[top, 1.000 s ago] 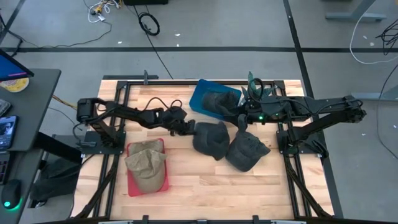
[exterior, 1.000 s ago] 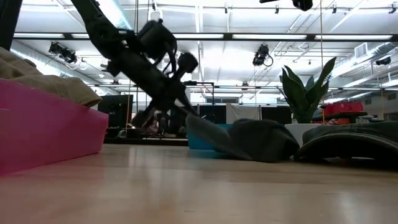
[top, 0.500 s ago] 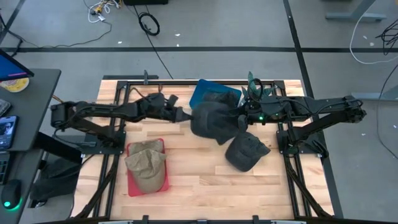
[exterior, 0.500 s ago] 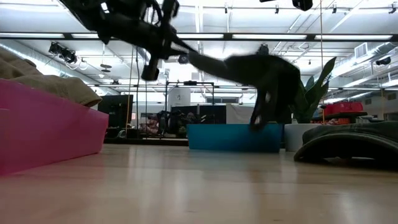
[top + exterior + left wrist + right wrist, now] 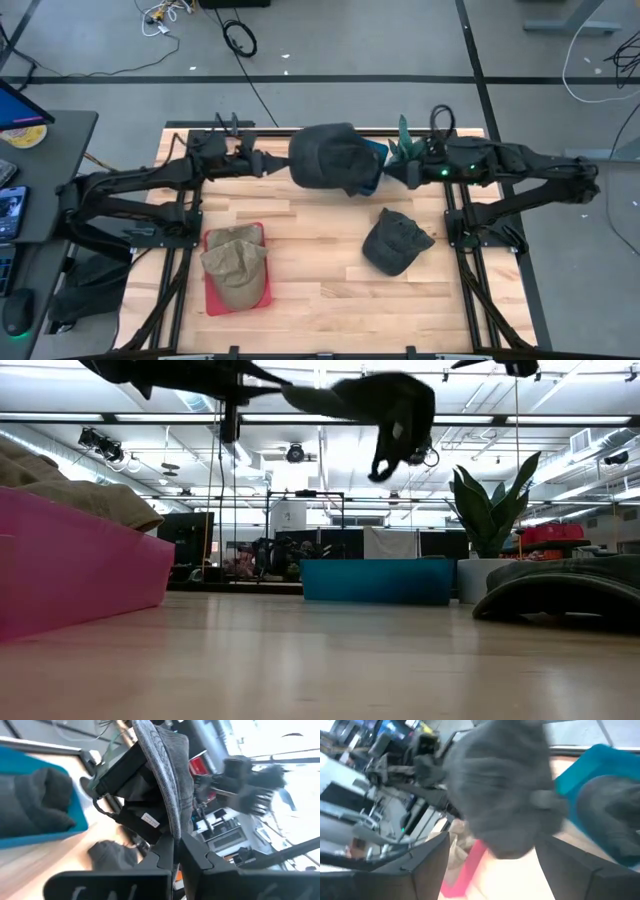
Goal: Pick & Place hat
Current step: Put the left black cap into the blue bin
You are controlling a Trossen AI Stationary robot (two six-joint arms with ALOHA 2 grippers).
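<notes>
Plainly the risk here is the thin hold: the left claw [image 5: 174, 851] is pinched together on the brim edge of the dark grey hat [image 5: 328, 158], and the whole crown hangs free of it, high above the desk [image 5: 320, 290] and over the near corner of the blue bin [image 5: 372, 150]. Let go from this height and the hat could land half on the bin's wall and tip out onto the wood, or settle askew on the other dark hat [image 5: 35, 802] already lying inside. A swing of the arm would set the slack fabric flapping and could drag the brim out of the pinch early.

The right claw [image 5: 490, 862] hangs spread apart, holding nothing, close beside the bin, probably near enough for the dangling crown to brush it. A third dark hat [image 5: 396, 241] lies on the desk well apart, and a tan hat [image 5: 236, 262] rests on the red tray [image 5: 212, 298].
</notes>
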